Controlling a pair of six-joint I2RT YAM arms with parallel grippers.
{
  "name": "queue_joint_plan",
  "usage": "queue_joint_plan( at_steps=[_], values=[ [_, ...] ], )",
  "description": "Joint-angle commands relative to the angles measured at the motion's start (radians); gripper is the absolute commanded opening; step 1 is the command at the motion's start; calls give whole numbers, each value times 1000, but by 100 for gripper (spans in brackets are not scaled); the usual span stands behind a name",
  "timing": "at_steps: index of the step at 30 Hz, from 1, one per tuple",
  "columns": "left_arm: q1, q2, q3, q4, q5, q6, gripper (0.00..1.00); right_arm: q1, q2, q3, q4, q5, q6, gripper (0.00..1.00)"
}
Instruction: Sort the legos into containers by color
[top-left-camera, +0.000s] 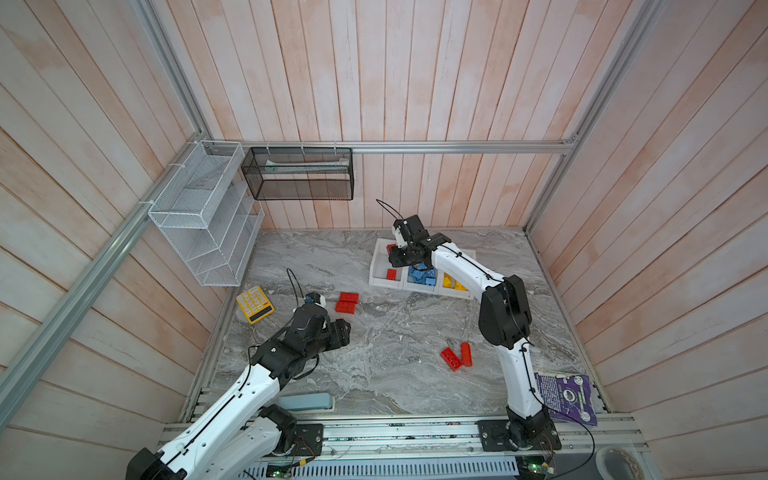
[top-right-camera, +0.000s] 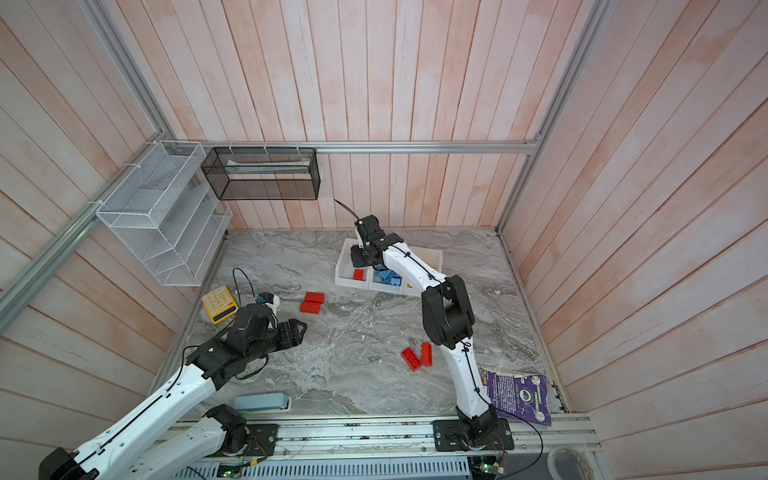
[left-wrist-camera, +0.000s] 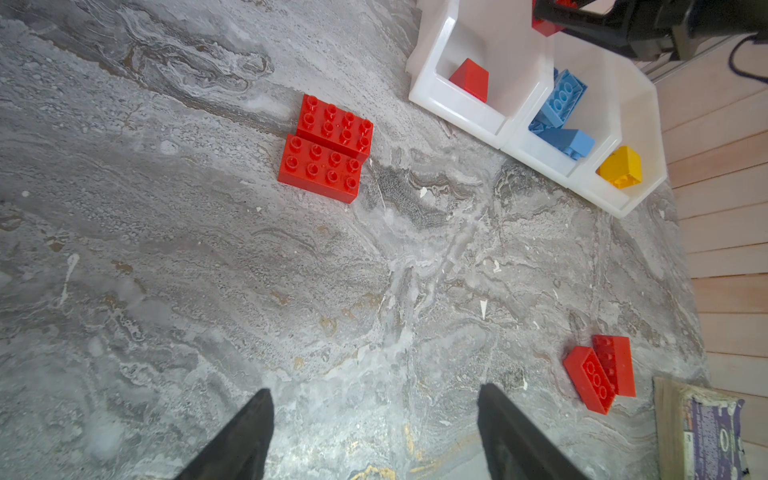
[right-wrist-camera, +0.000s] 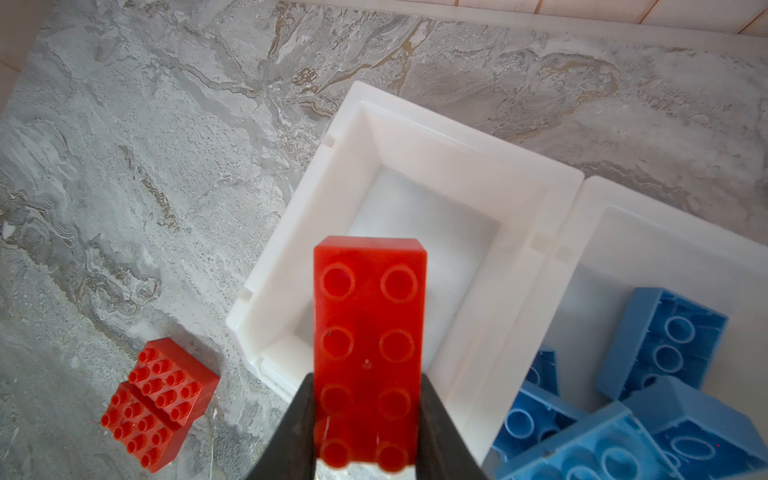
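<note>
My right gripper (right-wrist-camera: 367, 380) is shut on a long red lego (right-wrist-camera: 370, 332) and holds it over the leftmost of three joined white containers (right-wrist-camera: 457, 153), in both top views at the back (top-left-camera: 376, 266) (top-right-camera: 341, 268). That bin holds a red lego (left-wrist-camera: 471, 79), the middle one blue legos (left-wrist-camera: 561, 99), the right one yellow legos (left-wrist-camera: 621, 166). Two red legos (top-left-camera: 347, 302) lie side by side on the table left of the bins. Another red pair (top-left-camera: 457, 355) lies near the right arm. My left gripper (left-wrist-camera: 376, 390) hovers open and empty over bare marble (top-left-camera: 343, 330).
A yellow calculator (top-left-camera: 254, 304) lies at the table's left edge. A white wire rack (top-left-camera: 203, 224) and a black mesh basket (top-left-camera: 299, 174) hang on the walls. A purple booklet (top-left-camera: 565, 397) and a blue-grey stapler (top-left-camera: 307, 402) sit along the front edge.
</note>
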Motion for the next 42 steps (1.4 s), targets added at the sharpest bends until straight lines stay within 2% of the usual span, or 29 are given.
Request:
queue_joint_plan(
  at_steps=[1,7,15,21,30,34,37,40,42],
  values=[
    [2,-4,3,5,6,-1,79,-2,17,14,0,-1,-2,40],
    [2,13,45,-37,-33,9,78,-3,-47,-37,52,-1,3,47],
    [2,43,127,-100,-72,47,78,-2,-241,-222,168,2,9,48],
    [2,79,199,-167,-106,84,78,-3,-543,-578,421,-19,35,49],
    [3,236,326,-261,-165,207,80,-2,-1001,-1074,701,-38,124,64],
    [3,275,308,-226,-148,228,85,0,-1174,-1288,805,-9,155,71],
    [4,311,297,-193,-139,241,93,-1,-1287,-1442,891,29,176,75],
    [10,371,299,-167,-141,256,100,-1,-1354,-1542,940,29,184,80],
    [18,414,303,-148,-141,269,100,0,-1371,-1581,940,47,192,83]
  ],
)
